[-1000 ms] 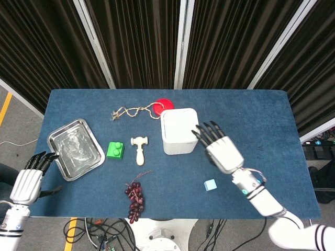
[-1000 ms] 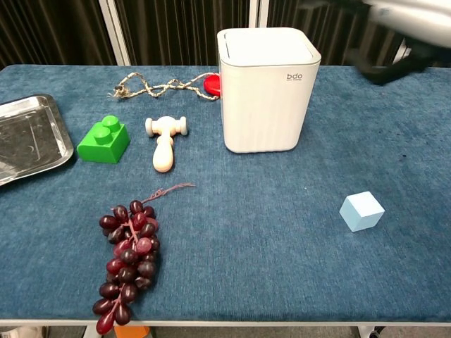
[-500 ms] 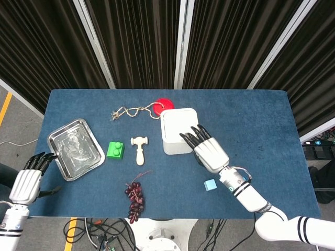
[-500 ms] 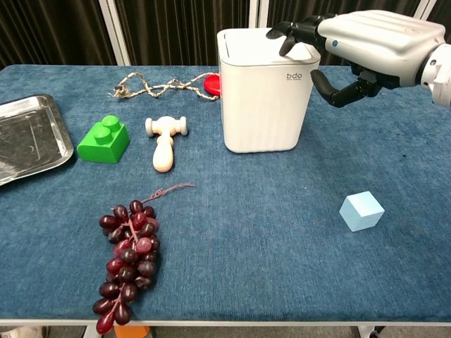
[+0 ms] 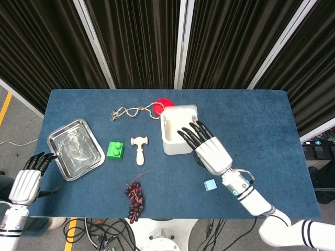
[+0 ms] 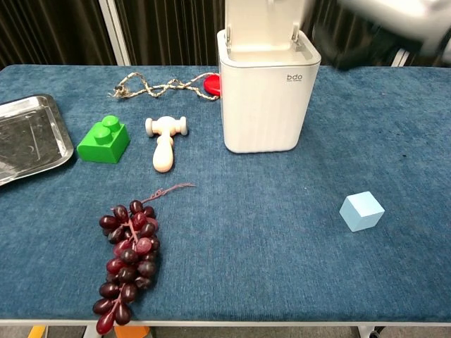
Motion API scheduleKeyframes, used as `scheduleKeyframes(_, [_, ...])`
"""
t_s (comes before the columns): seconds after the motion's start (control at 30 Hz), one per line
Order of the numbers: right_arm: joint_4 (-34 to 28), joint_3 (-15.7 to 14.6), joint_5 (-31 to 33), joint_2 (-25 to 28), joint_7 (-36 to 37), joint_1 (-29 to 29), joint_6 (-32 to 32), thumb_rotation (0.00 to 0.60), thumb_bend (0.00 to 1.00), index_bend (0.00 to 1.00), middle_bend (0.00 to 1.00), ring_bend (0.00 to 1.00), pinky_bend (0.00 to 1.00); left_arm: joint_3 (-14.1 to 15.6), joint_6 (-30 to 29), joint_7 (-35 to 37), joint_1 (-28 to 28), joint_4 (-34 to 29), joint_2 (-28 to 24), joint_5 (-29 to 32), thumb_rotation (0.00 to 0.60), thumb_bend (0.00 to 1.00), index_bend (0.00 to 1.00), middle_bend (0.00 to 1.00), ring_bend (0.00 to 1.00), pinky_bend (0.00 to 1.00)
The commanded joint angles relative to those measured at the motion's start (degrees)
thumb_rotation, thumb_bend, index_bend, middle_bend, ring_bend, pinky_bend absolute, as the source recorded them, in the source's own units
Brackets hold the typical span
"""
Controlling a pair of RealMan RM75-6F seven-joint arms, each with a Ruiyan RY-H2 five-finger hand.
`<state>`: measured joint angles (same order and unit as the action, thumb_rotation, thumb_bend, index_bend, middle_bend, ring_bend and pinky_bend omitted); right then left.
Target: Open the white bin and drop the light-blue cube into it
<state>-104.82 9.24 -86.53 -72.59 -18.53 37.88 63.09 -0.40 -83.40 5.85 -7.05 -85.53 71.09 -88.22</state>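
Observation:
The white bin [image 5: 176,141] [image 6: 265,98] stands mid-table with its lid [image 6: 262,22] swung up at the back, so the inside shows from above. My right hand [image 5: 208,149] hovers over the bin's front right part, fingers spread, holding nothing; in the chest view it is a blur at the top right [image 6: 394,17]. The light-blue cube [image 5: 210,184] [image 6: 361,210] lies on the blue cloth, in front of and to the right of the bin. My left hand [image 5: 30,178] hangs off the table's left edge, fingers loosely curled, with nothing in it.
A steel tray [image 5: 75,148] sits at the left. A green brick [image 5: 115,150], a wooden mallet [image 5: 139,148] and a bunch of grapes [image 5: 135,197] lie left of the bin. A rope [image 5: 131,111] and a red disc [image 5: 163,103] lie behind it.
The bin's lid has sprung up from shut to open. My right hand, which came in from the right onto the lid, now sits slightly higher above the bin.

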Motion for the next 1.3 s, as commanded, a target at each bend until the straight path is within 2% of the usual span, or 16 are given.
scheduleKeyframes(0.03, [-5.5, -5.3, -6.2, 5.9, 3.7, -4.7, 4.1, 0.6, 0.57, 0.0, 0.1, 0.0, 0.0, 0.0, 0.2, -0.1, -0.1, 0.1, 0.1, 0.0, 0.6, 0.05, 0.18, 0.14, 0.07, 0.12])
scheduleKeyframes(0.2, [-7.9, -13.4, -6.5, 12.3, 1.8, -9.1, 1.3, 0.6, 0.47, 0.0, 0.09, 0.0, 0.0, 0.1, 0.2, -0.5, -0.2, -0.3, 0.0, -0.4, 0.6, 0.05, 0.18, 0.14, 0.07, 0.12])
scheduleKeyframes(0.3, [-7.4, -16.1, -4.1, 14.2, -0.4, -9.3, -3.5, 0.6, 0.37, 0.0, 0.09, 0.0, 0.0, 0.1, 0.3, -1.2, -0.4, -0.8, 0.0, -0.5, 0.6, 0.05, 0.18, 0.14, 0.07, 0.12])
scheduleKeyframes(0.37, [-6.9, -16.9, -2.1, 14.5, -1.5, -9.1, -6.4, 0.6, 0.3, 0.0, 0.09, 0.0, 0.0, 0.0, 0.1, -1.6, -0.4, -1.1, 0.1, -0.5, 0.6, 0.05, 0.18, 0.14, 0.07, 0.12])
scheduleKeyframes(0.53, [-5.2, -16.9, 3.2, 12.7, -0.6, -8.0, -12.1, 0.6, 0.27, 0.0, 0.09, 0.0, 0.06, 0.1, 0.8, -2.2, -0.4, -1.0, 0.5, 0.1, 0.6, 0.05, 0.18, 0.14, 0.07, 0.12])
scheduleKeyframes(0.7, [-2.2, -16.4, 5.8, 9.4, 0.1, -6.4, -16.6, 0.6, 0.25, 0.0, 0.09, 0.0, 0.08, 0.0, 0.8, -2.1, -0.3, -0.8, 0.5, 0.4, 0.6, 0.05, 0.18, 0.14, 0.07, 0.12])
scheduleKeyframes(0.9, [1.3, -15.1, 6.8, 4.3, -1.4, -5.4, -17.7, 0.6, 0.23, 0.0, 0.09, 0.02, 0.09, 0.1, 0.6, -2.0, 0.1, -0.9, 0.4, 0.9, 0.6, 0.05, 0.19, 0.14, 0.07, 0.12])
scheduleKeyframes(1.0, [2.6, -14.8, 6.5, 2.2, -2.4, -5.4, -17.0, 0.6, 0.23, 0.0, 0.11, 0.06, 0.13, 0.0, 0.5, -1.9, 0.2, -0.9, 0.4, 0.9, 0.6, 0.05, 0.19, 0.14, 0.07, 0.12])
scheduleKeyframes(1.1, [3.4, -14.7, 6.5, 1.0, -3.3, -5.6, -16.3, 0.6, 0.23, 0.01, 0.18, 0.15, 0.22, -0.1, 0.3, -1.7, 0.2, -0.9, 0.2, 0.9, 0.6, 0.05, 0.19, 0.14, 0.07, 0.12])
scheduleKeyframes(1.17, [4.0, -14.6, 6.3, 0.2, -3.5, -5.9, -15.4, 0.6, 0.25, 0.07, 0.26, 0.24, 0.33, -0.2, 0.3, -1.5, 0.2, -0.8, 0.2, 1.0, 0.6, 0.05, 0.19, 0.14, 0.07, 0.12])
scheduleKeyframes(1.2, [4.3, -14.7, 5.9, -0.2, -3.5, -6.2, -14.8, 0.6, 0.25, 0.09, 0.27, 0.25, 0.35, -0.2, 0.3, -1.4, 0.3, -0.7, 0.2, 1.0, 0.6, 0.05, 0.19, 0.14, 0.07, 0.12])
scheduleKeyframes(1.27, [5.2, -14.6, 5.0, -1.1, -3.0, -6.7, -13.4, 0.6, 0.27, 0.29, 0.38, 0.36, 0.5, -0.1, 0.5, -1.2, 0.3, -0.5, 0.3, 1.2, 0.6, 0.05, 0.19, 0.14, 0.07, 0.12])
scheduleKeyframes(1.3, [5.7, -14.6, 4.5, -1.4, -2.6, -6.9, -12.9, 0.6, 0.28, 0.36, 0.42, 0.4, 0.54, 0.0, 0.6, -1.2, 0.3, -0.4, 0.4, 1.2, 0.6, 0.05, 0.19, 0.14, 0.07, 0.12])
